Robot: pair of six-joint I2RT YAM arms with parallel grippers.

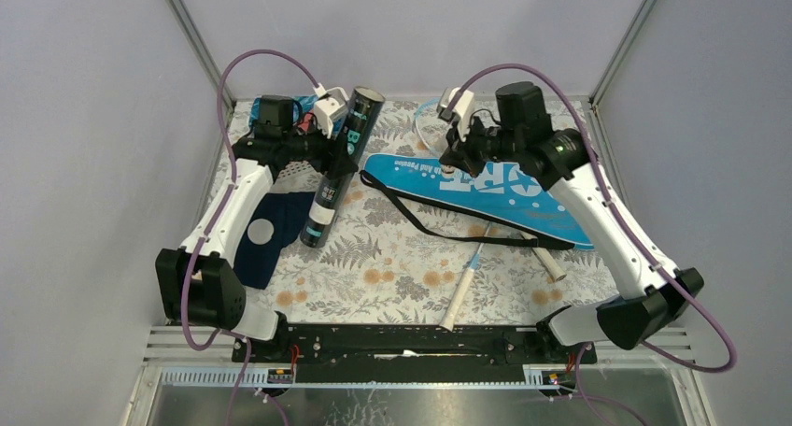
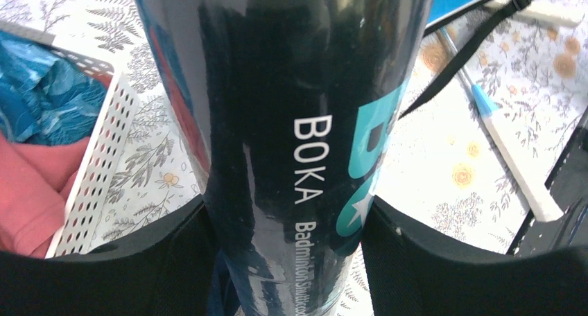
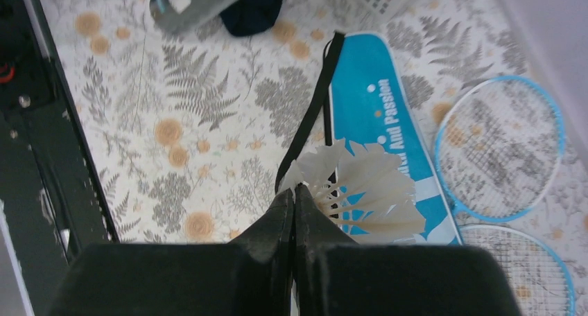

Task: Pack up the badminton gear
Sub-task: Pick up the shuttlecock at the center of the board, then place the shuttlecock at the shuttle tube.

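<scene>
My left gripper (image 1: pixel 327 157) is shut around the middle of the long black tube (image 1: pixel 338 164), lettered "BOKA" in the left wrist view (image 2: pixel 277 122). The tube leans with its open top to the right and its base near the table. My right gripper (image 3: pixel 295 190) is shut on the feather edge of a white shuttlecock (image 3: pixel 367 188), held high above the blue "SPORT" bag (image 1: pixel 495 191). Two light-blue rackets (image 3: pixel 499 146) lie beyond the bag, their white handles (image 1: pixel 464 295) sticking out towards the near edge. The other shuttlecocks are out of view.
The white basket (image 2: pixel 97 163) with blue and red cloths stands at the back left, behind my left arm. A navy cloth (image 1: pixel 266 225) lies by the tube's base. The bag's black strap (image 1: pixel 439 228) trails across the flowered tablecloth.
</scene>
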